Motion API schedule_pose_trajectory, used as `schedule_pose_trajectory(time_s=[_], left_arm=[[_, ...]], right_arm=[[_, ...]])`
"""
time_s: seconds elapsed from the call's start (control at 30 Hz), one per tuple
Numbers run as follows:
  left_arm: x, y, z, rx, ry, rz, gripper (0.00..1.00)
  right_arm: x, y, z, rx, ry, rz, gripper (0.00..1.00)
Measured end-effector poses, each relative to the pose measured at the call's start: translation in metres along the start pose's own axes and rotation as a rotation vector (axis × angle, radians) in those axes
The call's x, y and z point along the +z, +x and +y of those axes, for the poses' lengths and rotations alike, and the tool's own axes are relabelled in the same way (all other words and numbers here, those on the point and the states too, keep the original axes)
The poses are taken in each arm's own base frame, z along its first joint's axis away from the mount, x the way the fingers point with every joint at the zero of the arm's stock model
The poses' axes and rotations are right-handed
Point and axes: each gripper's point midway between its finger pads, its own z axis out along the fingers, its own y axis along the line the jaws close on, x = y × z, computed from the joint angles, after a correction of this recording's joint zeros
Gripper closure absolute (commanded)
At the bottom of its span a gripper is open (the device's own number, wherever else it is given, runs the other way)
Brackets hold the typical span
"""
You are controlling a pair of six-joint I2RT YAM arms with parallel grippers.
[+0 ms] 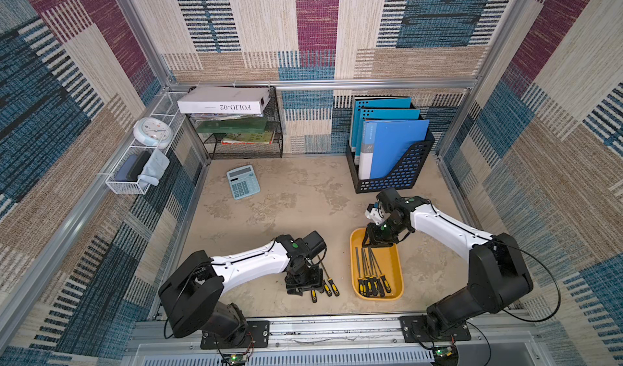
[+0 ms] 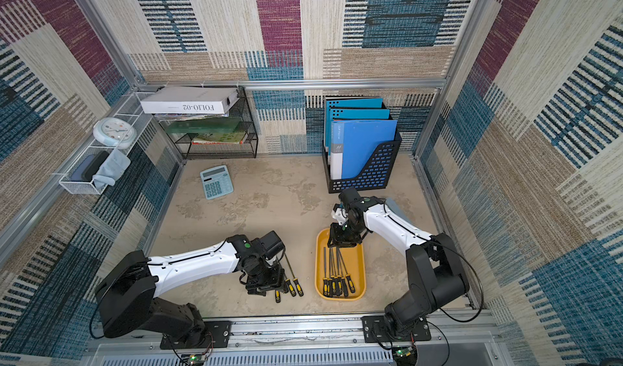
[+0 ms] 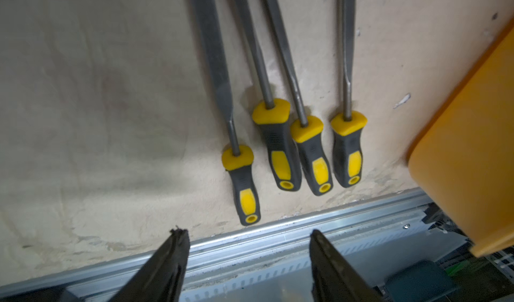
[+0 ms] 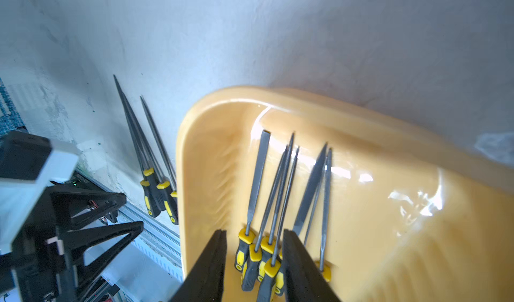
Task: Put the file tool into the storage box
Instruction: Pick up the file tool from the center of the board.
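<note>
Task part done. Several boxed files (image 1: 371, 281) lie flat inside the storage box (image 1: 393, 263). Four loose files (image 3: 278, 147) are left on the tabletop (image 1: 303, 206) near it.

Your left gripper (image 3: 247, 232) hangs spread and empty over their handles. Your right gripper (image 4: 253, 232) is parted above the box, holding nothing.

Only the left wrist view shows all four. In both top views the left gripper covers part of the row.

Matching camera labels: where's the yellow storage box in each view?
Both top views: storage box sits lower centre-right.
Left wrist: at the picture's right edge, cut off.
Right wrist: fills the picture's lower right.
Shared landmark: loose files lying beside it.
</note>
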Motion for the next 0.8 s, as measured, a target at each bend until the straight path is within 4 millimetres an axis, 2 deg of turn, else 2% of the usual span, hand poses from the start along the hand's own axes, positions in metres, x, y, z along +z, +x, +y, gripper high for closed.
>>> schedule_pose_trajectory(time_s=[0.2, 0.5, 0.6, 0.7, 0.8], left_arm=[[0.018, 0.002, 0.012, -0.026, -0.105, 0.012, 0.5], [0.02, -0.012, 0.014, -0.05, -0.169, -0.035, 0.62], [0.022, -0.015, 0.014, -0.054, -0.189, -0.035, 0.74], [0.023, -0.015, 0.017, -0.056, -0.215, -0.028, 0.95], [0.02, -0.015, 0.017, -0.044, -0.214, -0.029, 1.0]], right_arm=[[-0.006, -0.004, 0.005, -0.006, -0.008, -0.011, 0.64], [-0.008, -0.003, 0.007, -0.014, -0.016, -0.015, 0.67], [-0.008, -0.003, 0.007, -0.014, -0.017, -0.015, 0.67], [-0.009, -0.003, 0.008, -0.015, -0.022, -0.014, 0.68], [-0.009, -0.003, 0.009, -0.017, -0.029, -0.012, 0.67]])
